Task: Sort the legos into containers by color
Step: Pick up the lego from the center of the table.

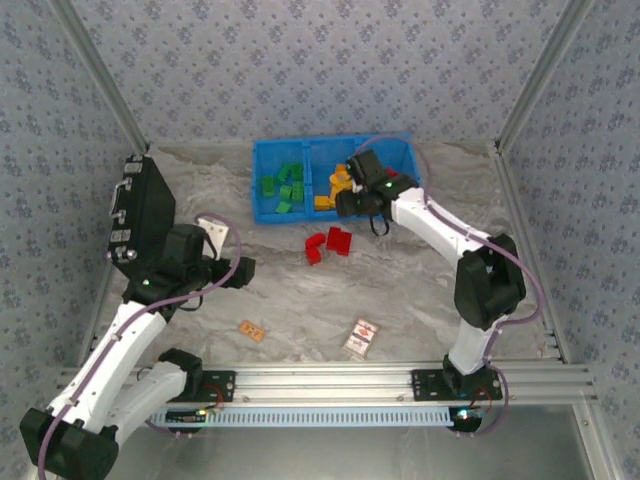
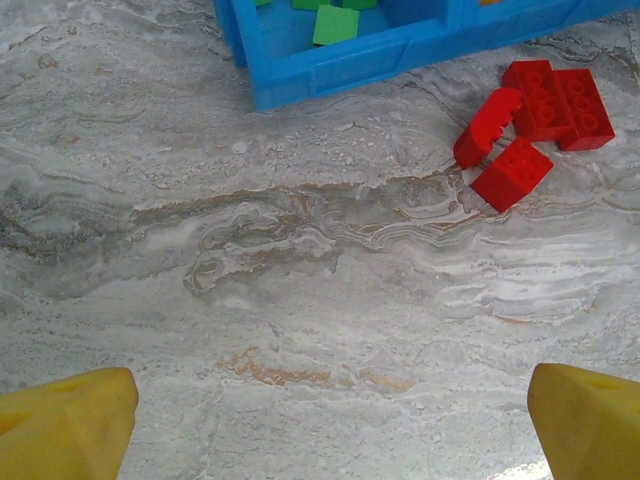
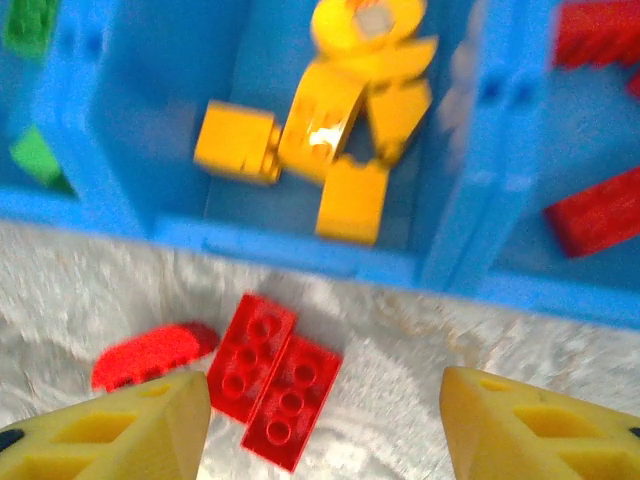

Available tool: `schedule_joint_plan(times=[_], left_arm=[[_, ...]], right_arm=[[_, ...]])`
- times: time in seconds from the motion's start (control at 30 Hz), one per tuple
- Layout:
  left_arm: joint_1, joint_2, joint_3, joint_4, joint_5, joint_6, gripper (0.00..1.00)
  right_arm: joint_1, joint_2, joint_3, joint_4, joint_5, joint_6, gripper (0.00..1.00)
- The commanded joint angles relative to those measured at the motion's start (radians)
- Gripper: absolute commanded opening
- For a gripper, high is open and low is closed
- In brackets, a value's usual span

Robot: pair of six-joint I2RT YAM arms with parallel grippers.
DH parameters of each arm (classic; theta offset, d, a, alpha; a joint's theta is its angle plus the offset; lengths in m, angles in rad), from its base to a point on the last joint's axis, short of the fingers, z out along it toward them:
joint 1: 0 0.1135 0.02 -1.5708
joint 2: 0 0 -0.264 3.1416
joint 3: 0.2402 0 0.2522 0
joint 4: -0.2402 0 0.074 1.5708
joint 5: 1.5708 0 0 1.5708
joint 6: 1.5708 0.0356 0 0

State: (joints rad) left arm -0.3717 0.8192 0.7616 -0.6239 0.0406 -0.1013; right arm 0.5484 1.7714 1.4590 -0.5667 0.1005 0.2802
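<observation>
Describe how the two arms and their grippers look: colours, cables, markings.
The left arm and right arm both have white links with black joints, and a lilac cable runs along each. A small green light glows near each wrist. The left gripper and right gripper carry yellow fingers; the right ones show rectangular cut-outs.

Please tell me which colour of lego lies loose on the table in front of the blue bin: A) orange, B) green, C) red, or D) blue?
C: a cluster of red legos lies on the table just in front of the blue bin, while the green legos and orange legos sit inside its compartments.
</observation>
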Motion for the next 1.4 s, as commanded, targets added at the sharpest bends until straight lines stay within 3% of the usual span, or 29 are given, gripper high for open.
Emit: schedule_joint_plan(times=[0.0,0.33,0.6,0.87,1.23,1.37], left_arm=[[0.01,0.001,-0.003,0.017,0.014,0.01,1.0],[0.013,-0.007,0.002,0.013,0.017,0.009,1.0],[0.014,0.0,0.0,0.016,0.025,0.008,1.0],[0.018,0.006,-0.001,0.013,0.025,0.009,1.0],[0.02,0.022,0.001,0.013,0.025,0.009,1.0],[0.02,0.023,0.002,0.013,0.025,0.009,1.0]], right_arm=[[0.037,-0.021,-0.072,-0.005,-0.014,-0.06,0.67],[0.11,0.04,-0.133,0.017,-0.059,-0.048,0.83],[0.138,0.121,-0.124,0.0,-0.011,-0.062,0.9],[0.122,0.18,-0.104,-0.009,0.031,-0.075,0.89],[0.091,0.223,-0.076,-0.01,0.044,-0.073,0.72],[0.084,0.229,-0.069,-0.007,0.036,-0.074,0.71]])
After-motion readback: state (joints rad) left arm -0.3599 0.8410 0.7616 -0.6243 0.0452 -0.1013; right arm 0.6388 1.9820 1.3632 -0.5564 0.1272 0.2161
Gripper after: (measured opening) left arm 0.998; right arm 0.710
